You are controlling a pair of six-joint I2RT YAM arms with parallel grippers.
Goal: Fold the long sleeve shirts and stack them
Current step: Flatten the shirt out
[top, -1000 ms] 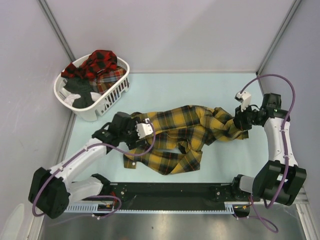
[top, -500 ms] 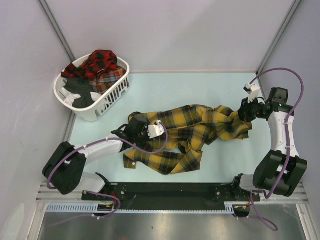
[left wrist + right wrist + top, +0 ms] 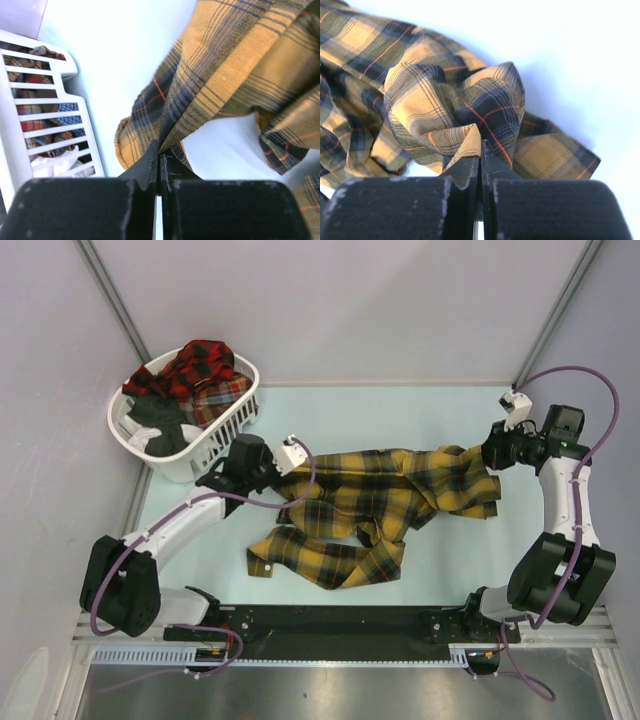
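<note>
Unfolded mustard-yellow plaid flannel shirt (image 3: pixel 380 495) w/ black checks & thin red lines: crumpled, stretched 9-to-3 o'clock across centre, one part trailing toward 6. Red-and-black plaid flannel shirts (image 3: pixel 200 365) bunched in heap at 10 o'clock.

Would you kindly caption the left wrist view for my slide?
Left pincer shut on a fold of the mustard plaid shirt, white basket at left.

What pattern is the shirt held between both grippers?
The shirt is mustard-yellow plaid, black checks, thin red lines; clearest in the right wrist view.

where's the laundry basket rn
Top view: the basket sits at the table's far left corner, just left of the left claw holding the yellow shirt.
</note>
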